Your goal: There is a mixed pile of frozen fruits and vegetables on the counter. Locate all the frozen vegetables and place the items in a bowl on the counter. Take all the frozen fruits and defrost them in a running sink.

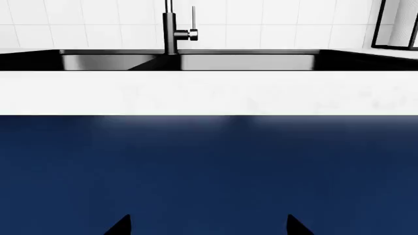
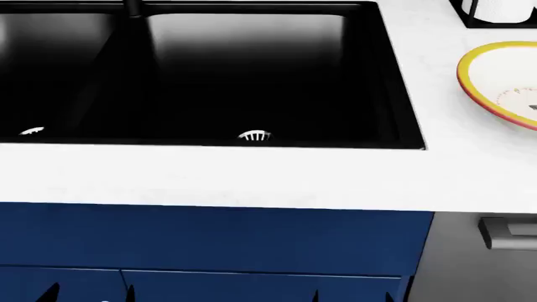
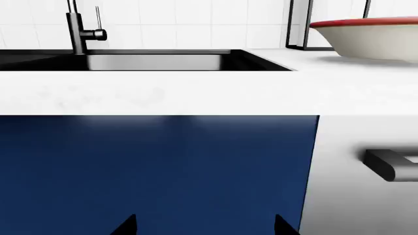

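Both arms hang low in front of the navy blue cabinet front (image 2: 210, 242), and from the head camera only dark fingertips poke up along the bottom edge: the left gripper (image 2: 88, 294) on one side, the right gripper (image 2: 353, 296) on the other. On the left wrist camera the left gripper's (image 1: 209, 226) two tips stand wide apart with nothing but blue cabinet between them; the right wrist camera tells the same story for the right gripper (image 3: 205, 225), spread open and holding nothing. Above them runs the white counter (image 2: 251, 176), its front edge well clear of either set of fingers. Set into it is the black double-basin sink (image 2: 394, 94), with a silver drain strainer (image 2: 254, 136) in the right basin and another strainer (image 2: 32, 131) just showing in the left one. No water shows in either basin. The grey metal faucet (image 1: 172, 29) rises behind the divider against the white tiled wall (image 1: 274, 22). Off toward the right on the counter sits the bowl (image 2: 495, 82), white inside with a yellow rim edged red, partly cut by the frame; the right wrist camera catches the bowl (image 3: 372, 39) side-on, up above and beyond the right fingers, well apart from them. A black-framed holder (image 2: 495, 12) stands behind it, and a grey appliance handle (image 3: 388, 164) juts out below the counter.
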You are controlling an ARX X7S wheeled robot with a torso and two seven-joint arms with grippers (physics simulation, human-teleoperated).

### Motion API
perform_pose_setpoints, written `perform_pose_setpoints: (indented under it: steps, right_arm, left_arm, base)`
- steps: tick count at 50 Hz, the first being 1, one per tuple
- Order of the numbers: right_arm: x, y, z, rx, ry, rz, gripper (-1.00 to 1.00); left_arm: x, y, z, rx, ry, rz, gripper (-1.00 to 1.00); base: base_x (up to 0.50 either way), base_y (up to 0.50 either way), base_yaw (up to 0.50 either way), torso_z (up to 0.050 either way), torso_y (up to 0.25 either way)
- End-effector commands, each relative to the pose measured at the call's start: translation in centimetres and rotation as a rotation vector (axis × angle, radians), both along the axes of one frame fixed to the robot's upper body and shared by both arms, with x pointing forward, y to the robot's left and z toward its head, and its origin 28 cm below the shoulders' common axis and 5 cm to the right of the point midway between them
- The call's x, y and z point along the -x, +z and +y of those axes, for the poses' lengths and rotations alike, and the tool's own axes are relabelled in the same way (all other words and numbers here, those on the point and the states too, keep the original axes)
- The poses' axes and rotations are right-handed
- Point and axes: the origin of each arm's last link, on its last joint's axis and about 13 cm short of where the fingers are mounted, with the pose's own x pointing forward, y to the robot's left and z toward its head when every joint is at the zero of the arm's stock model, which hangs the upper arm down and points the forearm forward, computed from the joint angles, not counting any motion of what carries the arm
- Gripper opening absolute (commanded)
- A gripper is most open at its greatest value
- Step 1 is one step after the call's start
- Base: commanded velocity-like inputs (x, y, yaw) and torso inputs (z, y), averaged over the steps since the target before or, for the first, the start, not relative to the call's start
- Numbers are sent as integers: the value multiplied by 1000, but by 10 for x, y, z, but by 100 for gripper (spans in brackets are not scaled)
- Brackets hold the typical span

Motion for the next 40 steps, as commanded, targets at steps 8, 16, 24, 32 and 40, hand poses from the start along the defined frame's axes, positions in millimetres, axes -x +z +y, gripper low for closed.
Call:
perform_pose_setpoints:
  steps: [8,16,24,32,40]
  right_arm:
    - [0,0,1,1,1,2,100]
    - [1,0,1,2,-7,-5,100]
    - [0,-1,2,2,1,-1,100]
    - [0,0,1,5,-3,2,100]
    - [0,0,1,7,-4,3,100]
  left_arm:
    - [0,1,0,1,2,-2,100]
    - [0,0,0,-14,4,-2,100]
    - [-1,1,-1,-13,12,-2,100]
    - [-1,0,-1,-14,9,2,100]
    - [0,0,0,-18,13,-1,100]
  base:
    - [0,0,0,0,0]
    - [0,0,0,0,0]
    - [0,0,0,0,0]
    - [0,-500,0,0,0]
    - [0,-500,0,0,0]
